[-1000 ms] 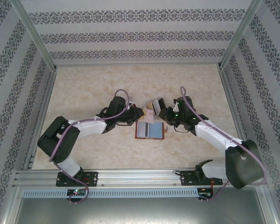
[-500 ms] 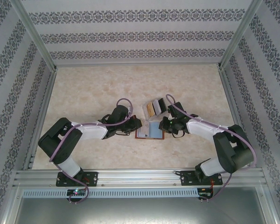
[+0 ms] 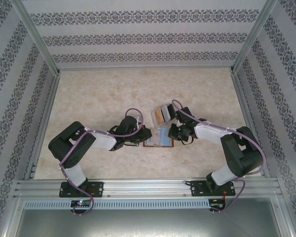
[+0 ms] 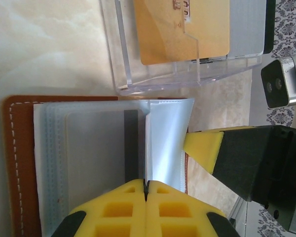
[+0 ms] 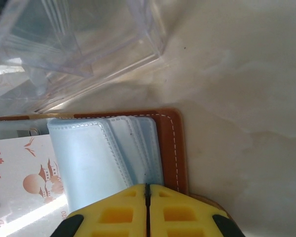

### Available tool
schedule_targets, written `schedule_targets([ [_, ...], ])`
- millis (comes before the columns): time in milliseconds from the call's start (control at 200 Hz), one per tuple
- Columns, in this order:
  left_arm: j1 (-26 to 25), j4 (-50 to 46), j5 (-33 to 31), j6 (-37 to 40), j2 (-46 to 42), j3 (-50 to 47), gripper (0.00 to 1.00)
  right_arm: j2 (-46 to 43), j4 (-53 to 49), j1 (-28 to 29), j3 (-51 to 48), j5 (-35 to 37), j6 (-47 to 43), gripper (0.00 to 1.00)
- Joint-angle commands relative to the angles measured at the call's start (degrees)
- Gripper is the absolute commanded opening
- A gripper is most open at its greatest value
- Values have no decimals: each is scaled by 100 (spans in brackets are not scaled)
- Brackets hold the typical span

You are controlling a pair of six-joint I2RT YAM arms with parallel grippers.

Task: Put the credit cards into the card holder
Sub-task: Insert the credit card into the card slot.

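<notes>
- Cards first: the thin, rectangular plastic credit cards stood stacked in a clear plastic case just beside the holder, a tan-gold one in front with grey-white and black ones behind.
- They looked light, stiff and slick. A pinch on an edge standing free of the case seemed the sure hold, since the flat faces offered nothing to grip.
- The small reddish-brown leather card holder lay open on the table between the two arms, its clear sleeves fanned out and one leaf raised upright.
- Those sleeves appeared soft and floppy, likely to sag shut unless held apart.
- The left gripper had its jaws closed on a white card with pink-red print, held over the open holder.
- The right gripper was likewise closed, low over the holder's stitched outer edge.
- The pale marbled table spread around them.
</notes>
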Motion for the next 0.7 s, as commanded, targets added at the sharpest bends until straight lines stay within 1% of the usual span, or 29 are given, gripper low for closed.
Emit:
schedule_targets([
  [0, -116, 408, -140, -87, 19, -100, 0, 218, -407, -19, -90, 469, -118, 8],
  [140, -178, 619, -128, -143, 183, -43, 0, 108, -528, -34, -68, 499, -133, 8],
  [275, -248, 605, -298, -158, 321, -7, 0, -174, -608, -54, -48, 548, -129, 14],
  [460, -300, 774, -408, -236, 474, -72, 0, -444, -764, -207, -34, 629, -181, 18],
  [555, -336, 822, -424, -240, 539, -61, 0, -397, -907, -303, -22, 796, -276, 19],
  [694, -379, 1009, -464, -346, 615, -83, 0, -212, -929, -334, -56, 912, -357, 19],
])
